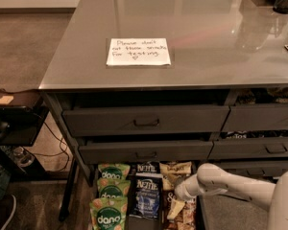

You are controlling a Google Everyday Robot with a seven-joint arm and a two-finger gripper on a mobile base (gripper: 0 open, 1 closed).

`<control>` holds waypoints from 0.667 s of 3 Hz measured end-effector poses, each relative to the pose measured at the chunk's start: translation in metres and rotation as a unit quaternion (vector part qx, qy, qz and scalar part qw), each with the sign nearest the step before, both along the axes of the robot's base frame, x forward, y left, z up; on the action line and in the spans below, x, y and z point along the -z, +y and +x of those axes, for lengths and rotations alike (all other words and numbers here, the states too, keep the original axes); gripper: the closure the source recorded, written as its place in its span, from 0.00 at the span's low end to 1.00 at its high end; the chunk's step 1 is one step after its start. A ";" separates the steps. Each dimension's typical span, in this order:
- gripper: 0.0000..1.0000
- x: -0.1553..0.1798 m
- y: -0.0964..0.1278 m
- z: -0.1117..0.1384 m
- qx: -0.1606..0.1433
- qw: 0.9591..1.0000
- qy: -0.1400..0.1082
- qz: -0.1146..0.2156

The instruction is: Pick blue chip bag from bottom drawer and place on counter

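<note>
Step in hand, as I judge it: reach. The glossy navy-blue "Kettle" chip bag (146, 199) lies mid-row in the open dark grey metal bottom drawer (198, 218). The white arm's hand (178, 191) is over the tan-and-brown bags (175, 169) at its 3 o'clock, and whether it is spread or pressed together I cannot tell. Next move calls for shifting toward 9 o'clock onto the bag, then lifting it to the broad grey glossy tabletop (206, 42) at 12 o'clock.

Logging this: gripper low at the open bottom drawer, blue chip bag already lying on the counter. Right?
No. In the camera view the blue chip bag lies in the bottom drawer, between green bags and tan bags, not on the counter. The gripper is low there, over the tan bags.
</note>
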State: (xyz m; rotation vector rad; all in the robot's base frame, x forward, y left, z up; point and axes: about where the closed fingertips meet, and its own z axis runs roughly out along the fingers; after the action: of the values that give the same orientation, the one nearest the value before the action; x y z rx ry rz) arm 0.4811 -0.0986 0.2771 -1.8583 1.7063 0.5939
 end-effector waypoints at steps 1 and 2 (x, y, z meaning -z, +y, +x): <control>0.00 0.003 0.025 0.004 0.017 0.999 0.009 0.033; 0.00 0.010 0.046 0.010 0.038 0.998 0.018 0.053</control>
State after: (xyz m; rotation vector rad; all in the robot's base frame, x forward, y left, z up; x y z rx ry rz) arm 0.4910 -0.0530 0.2671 -1.7123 1.7255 0.6760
